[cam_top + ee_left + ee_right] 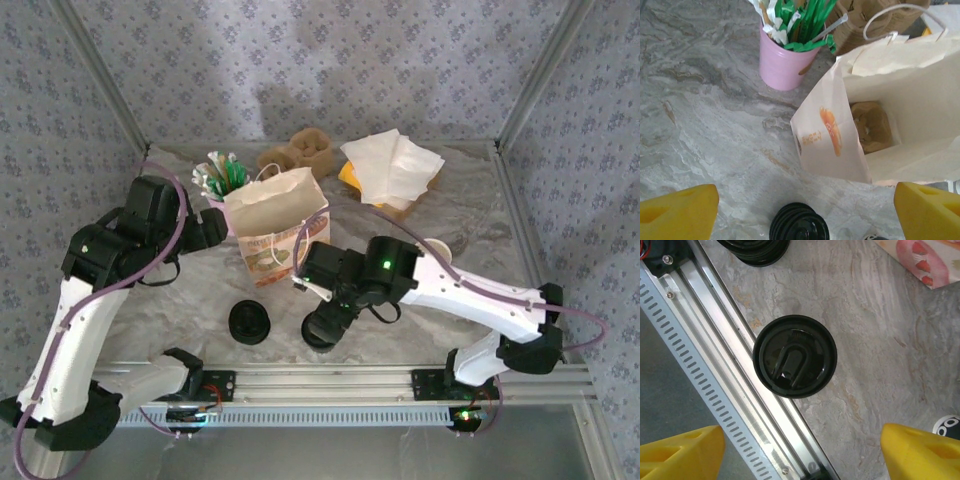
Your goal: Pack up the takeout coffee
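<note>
The left gripper point(802, 212) hangs over the marbled grey tabletop point(700, 115), its yellow fingers point(677, 210) spread wide into the two lower corners. An open pale paper bag point(830, 130) stands on the right, an orange print on its side and something brown point(871, 125) lying at its bottom. Near the bag's left side stands a pink cup point(782, 65) stuffed with green-and-white wrapped sticks point(805, 22). A stack of black lids point(799, 225) sits at the bottom edge, near the bag but apart from it.

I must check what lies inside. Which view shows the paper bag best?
Left wrist: it looks straight into the open paper bag, with something brown at the bottom. Top external shows the bag upright but small; right wrist catches a printed corner.
</note>
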Controlling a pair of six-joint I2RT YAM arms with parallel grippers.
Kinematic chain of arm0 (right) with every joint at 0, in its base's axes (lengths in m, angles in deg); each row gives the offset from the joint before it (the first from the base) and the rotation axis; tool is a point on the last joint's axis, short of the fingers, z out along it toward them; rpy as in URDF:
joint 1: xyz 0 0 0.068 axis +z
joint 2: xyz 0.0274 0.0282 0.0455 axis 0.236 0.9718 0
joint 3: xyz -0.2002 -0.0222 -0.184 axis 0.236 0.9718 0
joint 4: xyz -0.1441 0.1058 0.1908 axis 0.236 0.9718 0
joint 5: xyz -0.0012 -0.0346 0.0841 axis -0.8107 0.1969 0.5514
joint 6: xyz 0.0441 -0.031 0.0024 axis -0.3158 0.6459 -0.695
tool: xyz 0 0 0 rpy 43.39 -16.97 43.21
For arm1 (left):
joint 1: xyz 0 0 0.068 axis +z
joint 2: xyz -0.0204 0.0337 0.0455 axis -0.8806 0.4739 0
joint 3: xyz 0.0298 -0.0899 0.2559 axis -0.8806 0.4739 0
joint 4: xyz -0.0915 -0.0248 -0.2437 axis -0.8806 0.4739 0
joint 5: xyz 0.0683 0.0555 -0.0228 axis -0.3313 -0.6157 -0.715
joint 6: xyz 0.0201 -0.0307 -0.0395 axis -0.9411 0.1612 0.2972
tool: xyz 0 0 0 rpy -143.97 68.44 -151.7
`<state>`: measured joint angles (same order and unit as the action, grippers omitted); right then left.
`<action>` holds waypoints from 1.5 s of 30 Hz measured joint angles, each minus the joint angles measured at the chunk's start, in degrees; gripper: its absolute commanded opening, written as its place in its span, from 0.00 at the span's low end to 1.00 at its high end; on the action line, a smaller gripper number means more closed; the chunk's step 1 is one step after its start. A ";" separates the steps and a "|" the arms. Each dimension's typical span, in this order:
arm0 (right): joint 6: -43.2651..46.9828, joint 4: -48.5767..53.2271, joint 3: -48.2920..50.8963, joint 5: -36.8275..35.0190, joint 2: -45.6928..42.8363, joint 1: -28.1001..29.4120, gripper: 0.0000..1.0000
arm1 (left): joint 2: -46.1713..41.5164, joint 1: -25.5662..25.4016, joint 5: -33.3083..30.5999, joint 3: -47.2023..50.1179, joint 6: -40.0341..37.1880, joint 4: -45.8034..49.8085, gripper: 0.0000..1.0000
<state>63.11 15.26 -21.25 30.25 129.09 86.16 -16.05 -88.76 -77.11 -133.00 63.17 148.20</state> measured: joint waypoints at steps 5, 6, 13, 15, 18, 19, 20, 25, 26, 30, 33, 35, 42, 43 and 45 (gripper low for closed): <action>-1.11 -1.57 0.20 -0.39 1.95 0.76 0.83 | -0.04 0.04 2.05 0.39 -0.72 -0.37 0.90; -1.31 -1.90 0.42 -0.39 2.12 1.16 0.84 | -0.07 0.04 2.51 0.39 -0.85 -0.35 0.90; -1.75 -3.32 5.64 -0.13 3.15 2.64 0.86 | -0.76 0.04 4.39 1.79 -1.11 -0.57 0.91; -1.73 -3.85 6.99 -0.13 3.41 2.62 0.86 | -1.20 0.04 5.03 2.21 -1.09 -0.55 0.91; -1.70 -4.50 8.02 -0.07 3.41 2.62 0.86 | -1.70 0.04 5.51 2.56 -1.07 -0.52 0.92; -1.70 -4.87 8.22 0.07 3.41 2.62 0.86 | -1.79 0.04 5.60 2.60 -1.07 -0.52 0.92; -1.70 -5.29 8.41 0.09 3.41 2.62 0.86 | -1.86 0.04 5.64 2.67 -1.07 -0.52 0.92; -1.55 -7.56 10.67 0.92 3.39 2.62 0.86 | -1.84 0.04 5.73 2.86 -1.01 -0.55 0.92; -1.44 -7.85 11.19 1.18 3.41 2.62 0.86 | -1.84 0.04 5.90 2.86 -0.83 -0.55 0.92; -1.03 -8.85 12.55 1.77 3.63 2.45 0.87 | -1.84 0.04 6.36 2.86 -0.63 -0.50 0.92; -0.57 -9.62 12.92 2.19 4.04 1.90 0.87 | -1.84 0.04 6.51 2.86 -0.63 -0.48 0.92; -0.35 -10.21 13.07 2.56 4.39 1.38 0.88 | -1.84 0.04 6.51 2.86 -0.61 -0.48 0.92; 0.31 -10.80 13.53 2.73 5.49 -0.09 0.91 | -1.73 0.04 6.49 3.28 0.33 -0.48 0.92; 0.28 -10.82 13.60 2.62 5.51 -0.24 0.93 | -1.57 0.04 6.49 3.28 0.39 -0.48 0.92; 0.20 -10.93 13.70 2.38 5.55 -0.46 1.00 | -1.22 0.04 6.49 3.28 0.44 -0.48 0.92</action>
<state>63.30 4.34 -7.55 32.63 134.64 85.70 -17.28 -88.72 -70.62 -129.72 63.61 147.72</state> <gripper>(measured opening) 0.974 0.919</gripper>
